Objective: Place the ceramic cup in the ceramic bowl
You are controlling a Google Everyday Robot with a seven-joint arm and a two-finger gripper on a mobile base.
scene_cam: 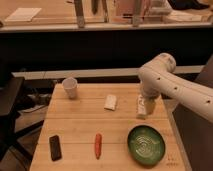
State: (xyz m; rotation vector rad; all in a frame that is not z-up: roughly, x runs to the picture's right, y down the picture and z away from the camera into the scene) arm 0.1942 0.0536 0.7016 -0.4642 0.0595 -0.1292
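The ceramic cup (70, 87), small, white and tapered, stands upright at the far left of the wooden table (80, 127). At the near right lies the ceramic bowl (146, 145), a wide dark green dish with nothing in it. My gripper (148, 101) hangs at the end of the white arm over the table's right side, well to the right of the cup and behind the bowl. It holds nothing and stands open. In this view it overlaps the top of a white bottle.
A white bottle (142, 109) stands just below the gripper. A flat white block (110, 102) lies mid-table, an orange-red carrot-like stick (98, 145) near the front, and a black rectangular object (55, 148) at front left. A dark counter runs behind the table.
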